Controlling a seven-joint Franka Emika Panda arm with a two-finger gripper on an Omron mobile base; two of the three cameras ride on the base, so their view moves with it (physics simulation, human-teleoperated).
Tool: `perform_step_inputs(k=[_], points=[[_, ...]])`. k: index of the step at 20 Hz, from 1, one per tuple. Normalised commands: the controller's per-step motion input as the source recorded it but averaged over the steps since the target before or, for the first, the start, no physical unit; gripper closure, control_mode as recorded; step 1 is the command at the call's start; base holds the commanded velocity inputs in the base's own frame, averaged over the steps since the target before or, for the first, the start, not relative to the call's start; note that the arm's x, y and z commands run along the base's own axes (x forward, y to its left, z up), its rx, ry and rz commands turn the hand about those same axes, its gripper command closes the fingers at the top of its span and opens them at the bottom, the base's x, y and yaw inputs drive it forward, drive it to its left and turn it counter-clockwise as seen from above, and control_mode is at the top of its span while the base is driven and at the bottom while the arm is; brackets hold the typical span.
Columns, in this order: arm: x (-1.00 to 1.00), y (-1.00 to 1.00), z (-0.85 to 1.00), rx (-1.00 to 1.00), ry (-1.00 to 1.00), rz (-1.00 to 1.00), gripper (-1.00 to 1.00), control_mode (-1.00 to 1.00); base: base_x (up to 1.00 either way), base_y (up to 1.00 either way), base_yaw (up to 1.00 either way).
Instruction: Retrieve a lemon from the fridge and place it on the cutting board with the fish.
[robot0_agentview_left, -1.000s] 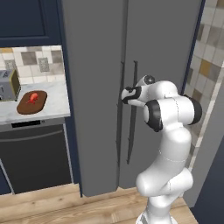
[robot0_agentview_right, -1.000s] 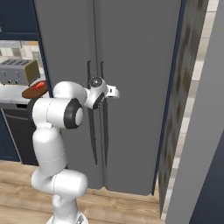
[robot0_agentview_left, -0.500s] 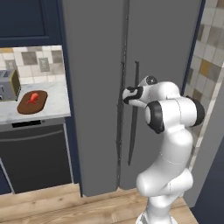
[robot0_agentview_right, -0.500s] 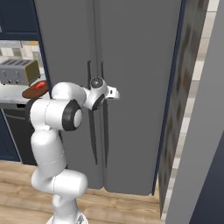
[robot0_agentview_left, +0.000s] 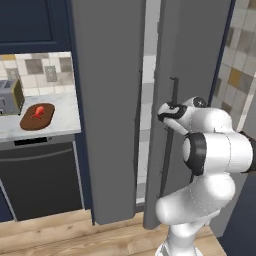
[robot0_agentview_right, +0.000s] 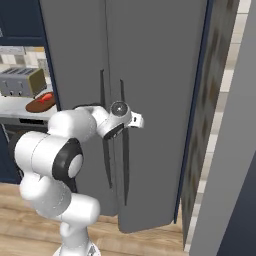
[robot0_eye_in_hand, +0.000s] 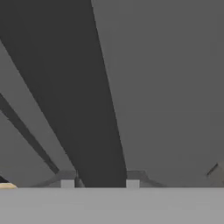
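The tall grey double-door fridge (robot0_agentview_left: 115, 100) fills the middle of the left base view, its flat matt doors parted by a narrow gap in which a strip of pale grey shelf edges shows, running down the centre of the frame; the shelves' contents cannot be made out through that slit. In the right base view the same fridge (robot0_agentview_right: 150, 100) stands across the centre, with two long dark vertical handles (robot0_agentview_right: 122, 140) side by side below the middle. The white arm's two-finger gripper (robot0_agentview_left: 167, 114) sits right of centre in the left base view, against the long dark handle (robot0_agentview_left: 172, 100) of the right-hand door. In the hand view the handle (robot0_eye_in_hand: 83, 96) is a broad dark bar running from the upper left down between the two grey fingertips (robot0_eye_in_hand: 67, 179), which stand one on each side of it, so the fingers straddle the bar; whether they press on it I cannot tell. On the pale counter at the left edge of the left base view lies the oval dark reddish-brown wooden cutting board (robot0_agentview_left: 37, 116), carrying the small bright red-orange fish (robot0_agentview_left: 38, 111) on its middle, with a grey toaster (robot0_agentview_left: 10, 97) just beside it at the frame's left.
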Motion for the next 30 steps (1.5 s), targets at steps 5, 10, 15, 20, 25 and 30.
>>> perform_step_inputs(k=[5,10,15,20,25,30], points=[[-1.00,-0.70,0.27,0.00,0.00,0.00,1.00,-1.00,0.00,0.00,0.00],[-0.83,-0.73,0.28,0.00,0.02,0.01,1.00,-1.00,0.00,0.00,0.00],[-0.36,-0.65,0.34,0.00,0.13,0.02,1.00,-1.00,0.00,0.00,0.00],[-0.02,-0.60,0.18,0.07,0.17,0.11,1.00,-1.00,0.00,0.00,0.00],[0.00,-0.23,0.01,0.01,0.09,0.01,1.00,-1.00,0.00,0.00,0.00],[-0.43,0.04,0.02,-0.01,0.00,0.00,-1.00,-1.00,0.00,0.00,0.00]])
